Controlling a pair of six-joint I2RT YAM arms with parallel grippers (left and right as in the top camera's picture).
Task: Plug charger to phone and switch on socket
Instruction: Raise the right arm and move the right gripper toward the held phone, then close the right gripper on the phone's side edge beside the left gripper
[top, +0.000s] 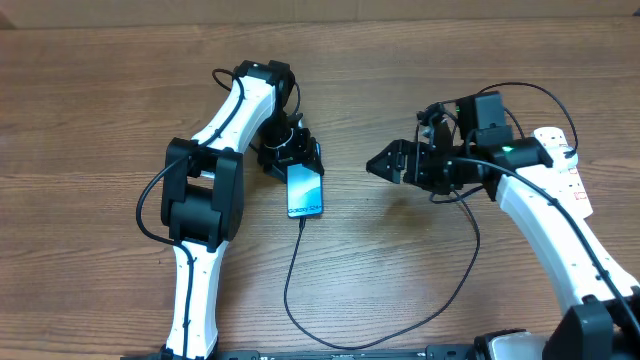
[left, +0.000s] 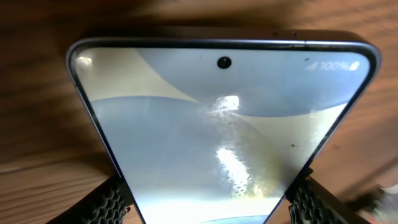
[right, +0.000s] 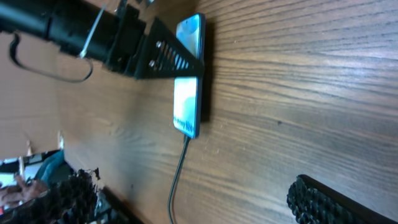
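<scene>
Between the fingers of the left gripper (top: 298, 166), clamped by its long edges, the phone (top: 305, 190) lies screen-up on the counter (top: 400, 280). Charger (top: 290, 285) meets its near end. Right gripper (top: 378, 165): wide open, well apart. Socket (top: 573, 176): far right.

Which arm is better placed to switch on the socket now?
Right. The right gripper is open and free, with the socket on its side; the left gripper holds the phone.
</scene>
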